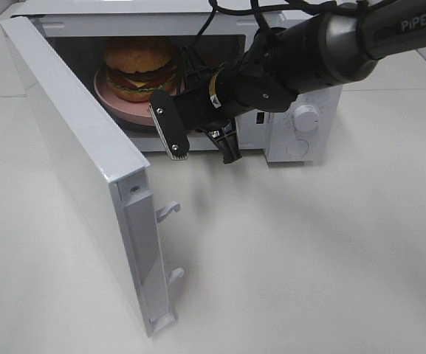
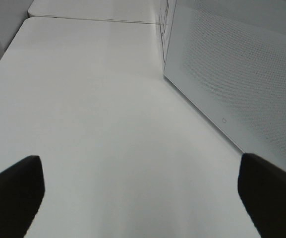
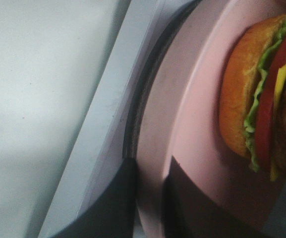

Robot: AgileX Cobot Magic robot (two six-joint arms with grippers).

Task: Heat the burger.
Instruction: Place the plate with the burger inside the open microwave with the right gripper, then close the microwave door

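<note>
The burger (image 1: 139, 66) stands on a pink plate (image 1: 117, 103) inside the open microwave (image 1: 301, 118). My right gripper (image 1: 155, 112) reaches in from the right to the plate's front rim. The right wrist view shows the burger (image 3: 261, 99) from close by, with bun, lettuce, tomato and cheese. There my right gripper (image 3: 150, 203) is shut on the rim of the plate (image 3: 192, 124), one dark finger on each side. My left gripper (image 2: 143, 198) is open over bare table, outside the exterior high view, with nothing between its fingers (image 2: 14, 193).
The microwave door (image 1: 72, 147) swings far out to the left, its latch hooks pointing right. From the left wrist view the door's outer face (image 2: 232, 74) stands close on one side. The white table (image 1: 308, 258) stretches in front of the oven.
</note>
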